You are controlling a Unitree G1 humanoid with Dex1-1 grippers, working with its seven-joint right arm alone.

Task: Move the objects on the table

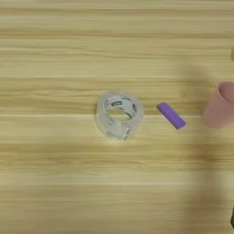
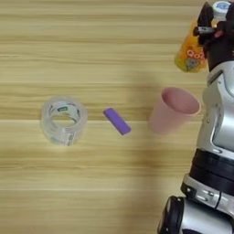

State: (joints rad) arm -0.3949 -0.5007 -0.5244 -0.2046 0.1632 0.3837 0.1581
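1. Nearest the camera, the silver forearm was seen coming up along the right edge, just to the right of the pink cup, which gets used as the landmark here.
2. The table was pretty much bare wood on the near side of the cup.
3. The purple bar was found lying flat, just left of the cup and apart from it, angled a bit. It looked untouched, so that one was judged as not yet dealt with.
4. Further left of the cup, past the bar, a clear tape roll was sitting flat on the wood. Nothing was near it.
5. Beyond the cup, up at the far right corner, the orange container was seen tilted, with its pale cap up top and the printed label facing the camera.
6. The right gripper was up against the container's cap end, black fingers apparently wrapped on it. It was read as held, though whether it was lifted or resting on the table couldn't be told.
7. Progress guess: container in hand, bar left to do, no goal spot visible.
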